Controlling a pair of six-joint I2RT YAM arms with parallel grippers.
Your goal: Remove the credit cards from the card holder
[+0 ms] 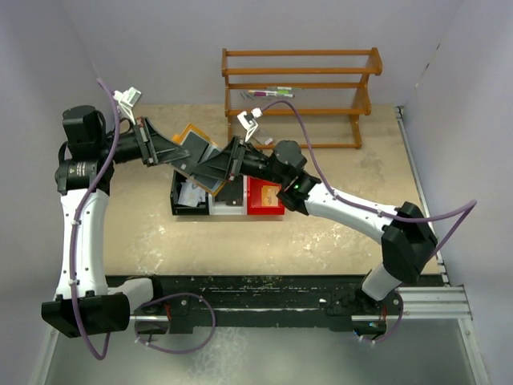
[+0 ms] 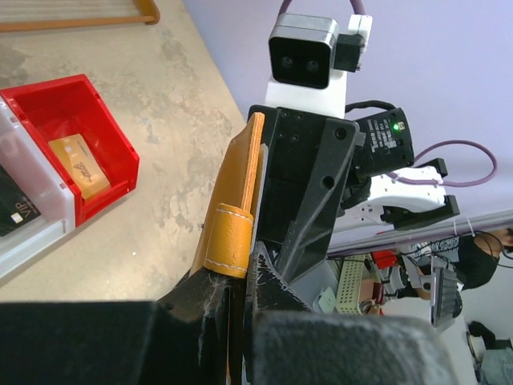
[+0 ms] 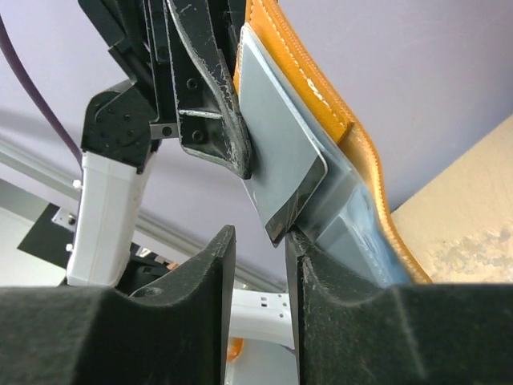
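My left gripper is shut on the lower edge of the tan-orange card holder and holds it open in the air above the bins. In the right wrist view the card holder shows its pale blue-grey inside, with a grey credit card sticking out of a pocket. My right gripper is open, and the card's lower corner sits just above the gap, touching the right finger. From above, the right gripper meets the holder from the right.
Three small bins stand in a row under the grippers: black with pale cards, white with a dark card, red with a tan card. A wooden rack stands at the back.
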